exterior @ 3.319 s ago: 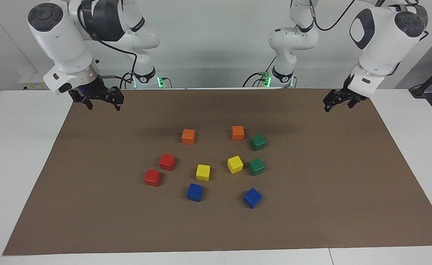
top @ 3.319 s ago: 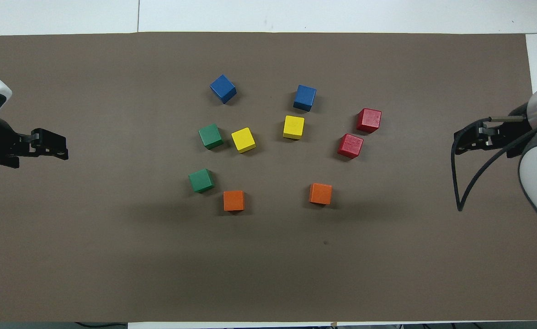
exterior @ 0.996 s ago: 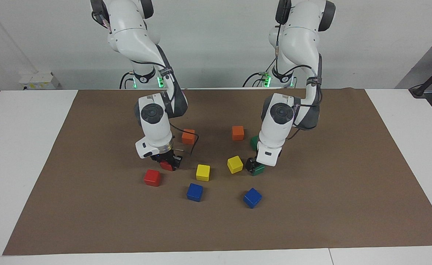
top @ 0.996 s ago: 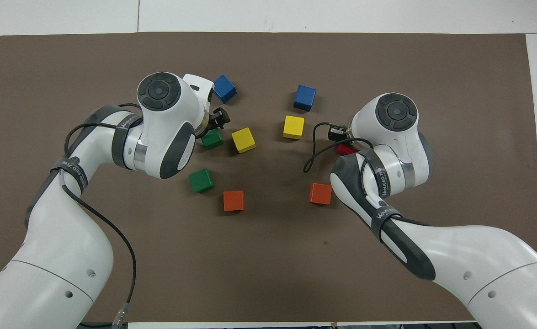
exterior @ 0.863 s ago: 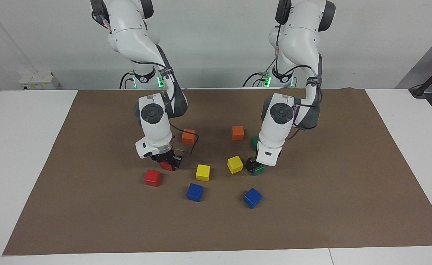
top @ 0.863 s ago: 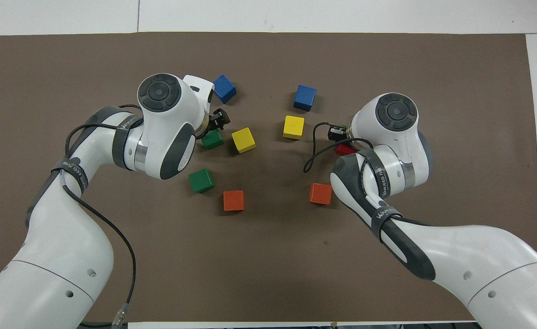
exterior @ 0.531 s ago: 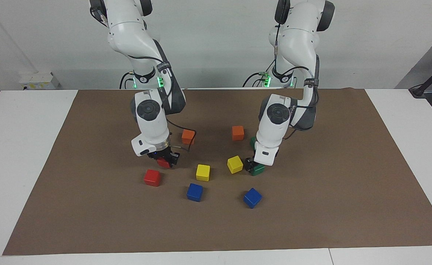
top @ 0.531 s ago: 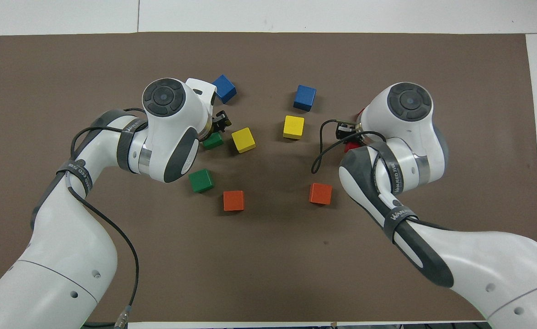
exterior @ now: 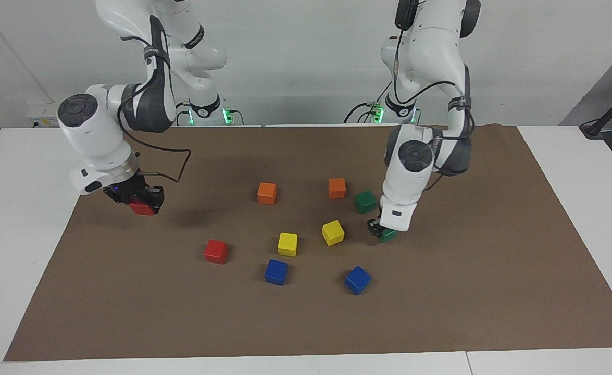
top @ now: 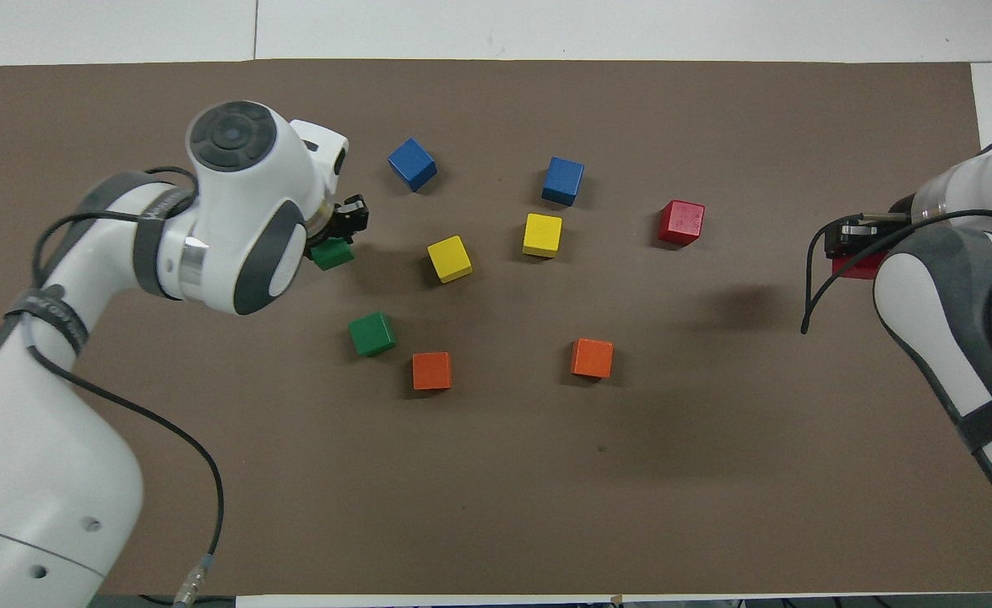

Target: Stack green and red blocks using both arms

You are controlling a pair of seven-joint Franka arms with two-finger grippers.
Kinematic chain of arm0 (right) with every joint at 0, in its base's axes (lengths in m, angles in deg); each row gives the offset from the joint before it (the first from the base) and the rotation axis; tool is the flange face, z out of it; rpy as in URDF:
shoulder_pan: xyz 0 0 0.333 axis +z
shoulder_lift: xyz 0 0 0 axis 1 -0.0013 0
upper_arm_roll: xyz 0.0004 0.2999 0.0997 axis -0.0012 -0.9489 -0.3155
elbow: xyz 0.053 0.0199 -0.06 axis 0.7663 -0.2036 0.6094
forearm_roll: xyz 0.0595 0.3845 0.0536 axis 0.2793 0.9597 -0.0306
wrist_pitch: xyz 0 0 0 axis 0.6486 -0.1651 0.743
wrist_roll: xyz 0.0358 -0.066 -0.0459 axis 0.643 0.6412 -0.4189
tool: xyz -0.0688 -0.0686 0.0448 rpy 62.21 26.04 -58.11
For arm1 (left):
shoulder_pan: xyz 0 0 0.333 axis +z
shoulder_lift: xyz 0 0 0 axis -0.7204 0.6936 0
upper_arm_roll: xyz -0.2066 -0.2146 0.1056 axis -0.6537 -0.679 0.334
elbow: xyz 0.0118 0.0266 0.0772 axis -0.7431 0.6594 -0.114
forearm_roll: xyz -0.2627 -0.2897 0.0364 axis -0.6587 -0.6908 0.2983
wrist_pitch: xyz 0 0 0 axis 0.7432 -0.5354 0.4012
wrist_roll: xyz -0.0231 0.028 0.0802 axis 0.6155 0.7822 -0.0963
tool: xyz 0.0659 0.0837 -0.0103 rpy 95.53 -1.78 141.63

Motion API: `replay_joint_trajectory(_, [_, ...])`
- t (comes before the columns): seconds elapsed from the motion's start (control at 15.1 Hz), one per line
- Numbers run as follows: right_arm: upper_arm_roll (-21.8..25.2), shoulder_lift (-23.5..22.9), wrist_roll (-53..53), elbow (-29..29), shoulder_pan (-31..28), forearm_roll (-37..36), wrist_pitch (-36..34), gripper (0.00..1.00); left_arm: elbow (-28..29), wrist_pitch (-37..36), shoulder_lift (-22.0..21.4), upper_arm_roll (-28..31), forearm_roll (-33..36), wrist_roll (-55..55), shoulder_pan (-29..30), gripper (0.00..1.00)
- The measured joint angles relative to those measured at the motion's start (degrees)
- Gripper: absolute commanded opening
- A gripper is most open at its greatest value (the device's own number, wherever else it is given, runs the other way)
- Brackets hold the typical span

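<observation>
My right gripper (exterior: 138, 201) is shut on a red block (exterior: 142, 208) and holds it up over the mat near the right arm's end; it also shows in the overhead view (top: 855, 268). The other red block (exterior: 215, 251) lies on the mat. My left gripper (exterior: 381, 229) is shut on a green block (exterior: 389, 236) and holds it low over the mat, beside a yellow block toward the left arm's end; the overhead view shows this block too (top: 333, 254). The other green block (exterior: 365, 201) lies nearer to the robots.
Two orange blocks (exterior: 266, 192) (exterior: 337, 188), two yellow blocks (exterior: 287, 244) (exterior: 333, 232) and two blue blocks (exterior: 276, 272) (exterior: 357, 279) lie mid-table on the brown mat (exterior: 493, 291). White table shows around the mat.
Both grippers closed on their blocks and lifted them. The right arm swung far toward its end of the table with the red block. The left arm shifted the green block slightly toward its own end.
</observation>
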Motion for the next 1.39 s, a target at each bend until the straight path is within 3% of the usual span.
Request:
replay_joint_trajectory(0.13, [-0.01,-1.73,0.1,-2.29,-0.84,0.0,4.11,0.0,0.25,-1.93,-2.12,0.21,0.0,11.56,6.17,0.0])
replay_joint_trajectory(0.4, [-0.17,-6.84,0.47,-3.19,-0.9,0.0,11.38,0.0,1.78,-1.21,-2.29,0.2,-0.57,29.3,15.22,0.0])
replay_joint_trajectory(0.73, [-0.12,-11.83,0.9,-3.19,-1.13,0.0,17.57,0.0,5.82,3.97,-1.64,0.14,-0.81,35.69,17.8,0.0])
replay_joint_trajectory(0.8, [-0.13,-11.81,0.9,-3.09,-1.13,0.0,17.67,0.99,6.28,4.98,-1.54,0.11,-0.81,36.31,18.16,0.0])
replay_joint_trajectory(1.06, [-0.16,-11.8,0.89,-2.68,-1.13,0.0,17.73,1.0,9.52,9.71,-1.45,0.1,-0.81,39.45,19.87,0.0])
replay_joint_trajectory(1.13, [-0.17,-11.74,0.89,-2.26,-1.12,0.0,17.15,1.0,10.52,10.87,-1.45,0.1,-0.81,39.7,20.04,0.05])
replay_joint_trajectory(1.19, [-0.2,-11.56,0.89,-1.46,-1.09,0.0,15.6,1.0,11.42,11.82,-1.44,0.05,-0.81,39.75,20.04,0.47])
replay_joint_trajectory(1.26, [-0.27,-11.21,0.89,-0.14,-0.99,-0.05,13.14,1.0,12.08,12.53,-1.44,-0.12,-0.81,39.75,20.02,0.99])
replay_joint_trajectory(1.39, [-0.63,-10.06,0.86,4.0,0.08,-0.07,6.04,1.0,12.34,13.25,-1.51,-0.23,-0.81,39.75,19.99,1.0])
